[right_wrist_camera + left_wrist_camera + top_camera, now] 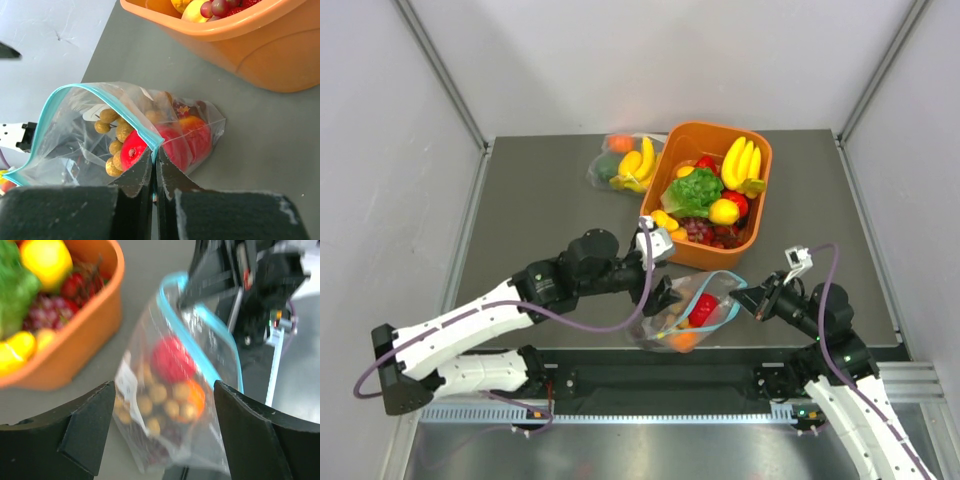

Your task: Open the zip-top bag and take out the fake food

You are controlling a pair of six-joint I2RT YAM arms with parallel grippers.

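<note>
Clear zip-top bag (75,135) pinched in right jaws; left jaws wide.

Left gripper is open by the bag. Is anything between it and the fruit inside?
Yes, the plastic wall of the small clear zip-top bag. The left gripper faces the bag's side, so the red apple, round orange and brownish grape bunch show only through the plastic. The teal-rimmed mouth lies beyond, pinched by the right gripper.

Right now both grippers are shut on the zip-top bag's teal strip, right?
No. Only the right gripper is shut on the teal strip of the zip-top bag. The left gripper is open, fingers spread wide over the bag, as the left wrist view shows.
</note>
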